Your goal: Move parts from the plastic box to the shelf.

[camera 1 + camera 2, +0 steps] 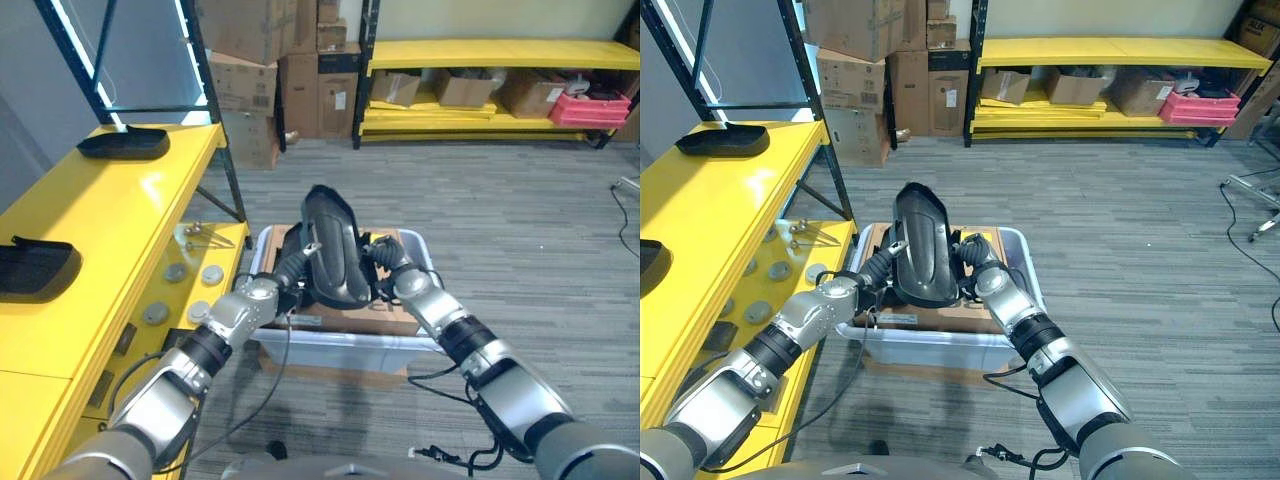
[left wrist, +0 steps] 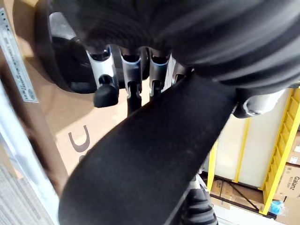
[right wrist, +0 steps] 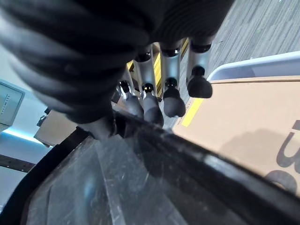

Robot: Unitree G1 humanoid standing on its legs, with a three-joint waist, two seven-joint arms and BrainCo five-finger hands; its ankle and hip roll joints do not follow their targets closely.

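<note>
You've got the black part (image 1: 332, 250) upright above the plastic box (image 1: 345, 345), held between both hands: left hand (image 1: 290, 268) fingers curled on its left edge, right hand (image 1: 383, 262) fingers curled on its right edge. Yellow shelf (image 1: 110, 210) sits to your left.

The big black part (image 1: 332, 250) stands up between the two hands and hides most of the brown card (image 1: 372, 318) and the inside of the plastic box (image 1: 340, 350). The left hand (image 1: 296, 262) is tucked behind one edge of the part, so its fingertips are hard to see. The right hand (image 1: 385, 258) is half hidden too. On the yellow shelf (image 1: 100, 215), one black part (image 1: 32, 268) is cut off by the picture's edge.
</note>
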